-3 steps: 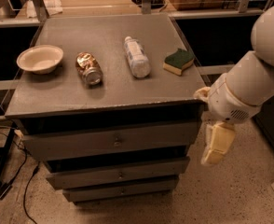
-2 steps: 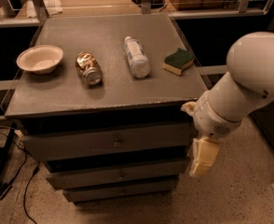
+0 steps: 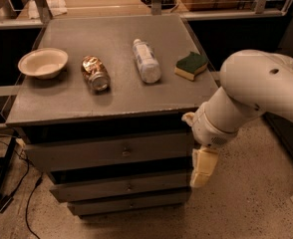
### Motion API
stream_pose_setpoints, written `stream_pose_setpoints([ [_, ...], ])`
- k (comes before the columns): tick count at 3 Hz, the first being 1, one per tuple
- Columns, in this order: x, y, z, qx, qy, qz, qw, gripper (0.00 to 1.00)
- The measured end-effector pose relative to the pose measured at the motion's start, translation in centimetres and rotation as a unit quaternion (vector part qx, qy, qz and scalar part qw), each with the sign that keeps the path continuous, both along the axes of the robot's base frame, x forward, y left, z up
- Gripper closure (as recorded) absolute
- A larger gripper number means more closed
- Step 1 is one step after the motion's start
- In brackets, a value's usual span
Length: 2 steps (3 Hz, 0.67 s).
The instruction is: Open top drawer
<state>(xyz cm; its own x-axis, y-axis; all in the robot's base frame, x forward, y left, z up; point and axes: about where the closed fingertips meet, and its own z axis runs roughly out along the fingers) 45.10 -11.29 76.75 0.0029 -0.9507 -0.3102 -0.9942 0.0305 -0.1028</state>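
Note:
The top drawer is a wide matte grey panel just under the cabinet's top, with a small round metal knob at its centre. It looks closed, its front in line with the two shorter drawers below. My gripper hangs from the white arm at the cabinet's right front corner, pointing down, level with the gap below the top drawer. It is well to the right of the knob and holds nothing that I can see.
On the cabinet top lie a cream bowl, a crushed can, a clear plastic bottle and a green-yellow sponge. Two lower drawers sit beneath. Cables lie on the floor at left.
My arm has swung left and toward the cabinet front. The gripper has moved from right of the cabinet to its right front corner. The drawers have not moved.

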Motion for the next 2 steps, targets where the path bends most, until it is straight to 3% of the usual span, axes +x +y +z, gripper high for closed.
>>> stream_pose_setpoints([
  [2,2.7,0.7,-3.0,-0.013,-0.004,0.005,0.9999,0.00],
])
